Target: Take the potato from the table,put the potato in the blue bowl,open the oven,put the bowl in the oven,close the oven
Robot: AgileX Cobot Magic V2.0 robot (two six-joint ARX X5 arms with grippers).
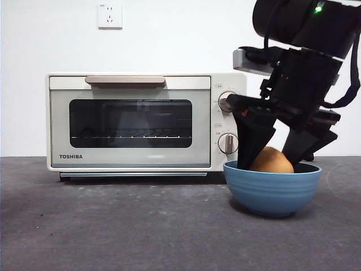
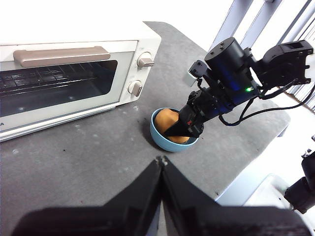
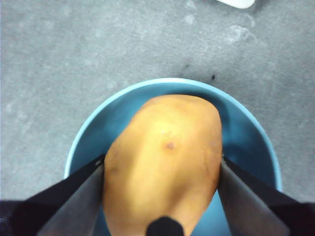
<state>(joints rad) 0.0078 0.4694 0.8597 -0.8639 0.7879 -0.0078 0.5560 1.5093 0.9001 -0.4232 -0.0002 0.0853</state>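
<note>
Jaws of my right gripper (image 1: 273, 159) flanked the roundish tan-orange potato (image 3: 165, 162), one on each side, and reached down inside the deep, ridged medium-blue bowl (image 1: 273, 195). In the right wrist view the black pads lay against the potato's two flanks with no gap I could make out, so I judged the gripper clenched on it, though a slight loosening would not have shown at that angle. The potato sat partly in the bowl, its top above the rim; whether it rested on the bottom I could not tell.

As I judged it, the step in hand was the release. Doing it well meant spreading the jaws only when the potato bore on the bowl, spreading them modestly so neither jaw pushed the bowl wall, then lifting straight up so the light bowl was not dragged or tipped.

Outward from there, the bowl stood on the dark grey mottled table (image 1: 113, 226), just beside the knob end of the cream-white TOSHIBA toaster oven (image 1: 135, 121), whose door was closed with its beige bar handle (image 2: 61, 55) at the top. My left gripper (image 2: 161, 162) hung back above the table, well apart from the bowl, jaws pressed together and empty.
</note>
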